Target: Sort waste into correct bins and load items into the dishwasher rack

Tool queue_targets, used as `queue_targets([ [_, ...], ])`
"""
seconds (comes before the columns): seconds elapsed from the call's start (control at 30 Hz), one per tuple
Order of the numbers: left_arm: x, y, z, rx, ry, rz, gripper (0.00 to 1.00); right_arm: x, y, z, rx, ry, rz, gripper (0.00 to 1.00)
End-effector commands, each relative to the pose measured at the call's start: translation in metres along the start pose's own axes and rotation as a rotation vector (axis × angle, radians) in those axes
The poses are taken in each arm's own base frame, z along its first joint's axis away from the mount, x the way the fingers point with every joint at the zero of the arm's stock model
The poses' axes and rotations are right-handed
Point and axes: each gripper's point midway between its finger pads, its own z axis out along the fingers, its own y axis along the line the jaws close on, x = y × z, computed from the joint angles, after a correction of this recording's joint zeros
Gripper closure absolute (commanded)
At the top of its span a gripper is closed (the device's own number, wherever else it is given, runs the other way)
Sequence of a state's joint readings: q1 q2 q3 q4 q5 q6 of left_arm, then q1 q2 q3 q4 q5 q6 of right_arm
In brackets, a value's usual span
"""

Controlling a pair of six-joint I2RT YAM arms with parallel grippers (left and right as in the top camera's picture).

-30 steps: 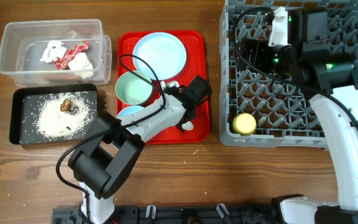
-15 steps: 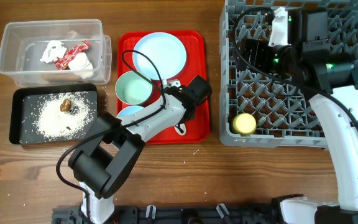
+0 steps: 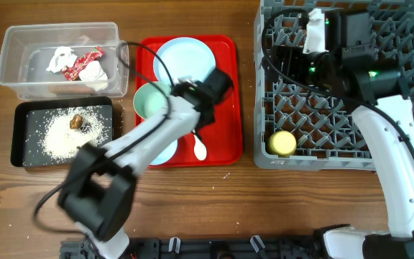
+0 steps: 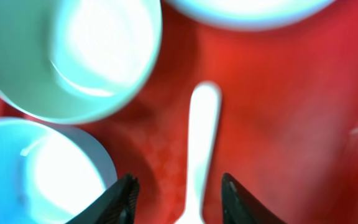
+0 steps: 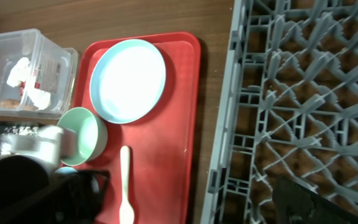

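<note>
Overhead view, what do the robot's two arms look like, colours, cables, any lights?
The left arm and right arm have smooth white links and chunky black joints. A thin black cable loops off the left. Green lights glow on the right's black wrist. The left tool's fingers are black.

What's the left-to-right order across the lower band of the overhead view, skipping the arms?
black tray → light blue bowl → white spoon → yellow cup
</note>
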State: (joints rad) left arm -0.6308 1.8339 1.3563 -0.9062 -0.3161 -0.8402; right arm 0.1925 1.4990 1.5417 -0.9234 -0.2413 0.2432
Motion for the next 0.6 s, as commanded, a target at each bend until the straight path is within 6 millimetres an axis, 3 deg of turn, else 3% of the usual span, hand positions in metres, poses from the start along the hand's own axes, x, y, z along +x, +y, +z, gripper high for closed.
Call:
queue_targets([
  [0.0, -0.042, 0.008, -0.058, 0.15, -0.089, -0.069, 0.53, 0.002, 0.007, 0.01, -0.027, 0.024, 0.019, 0.0],
  [0.1, -0.057, 0.021, -0.078, 0.199, -0.116, -0.129, 0.53, 0.006, 0.017, 0.015, -0.052, 0.046, 0.033, 0.0],
  [0.23, -0.087, 0.061, -0.104, 0.235, -0.178, -0.254, 0.52, 0.031, 0.053, 0.047, -0.115, 0.151, 0.019, 0.02],
  [0.33, -0.102, 0.093, -0.11, 0.213, -0.207, -0.338, 0.47, 0.061, 0.082, 0.08, -0.123, 0.248, -0.012, 0.07],
  [0.57, -0.125, 0.165, -0.102, 0.151, -0.201, -0.534, 0.43, 0.154, 0.115, 0.16, -0.022, 0.496, -0.006, 0.13],
])
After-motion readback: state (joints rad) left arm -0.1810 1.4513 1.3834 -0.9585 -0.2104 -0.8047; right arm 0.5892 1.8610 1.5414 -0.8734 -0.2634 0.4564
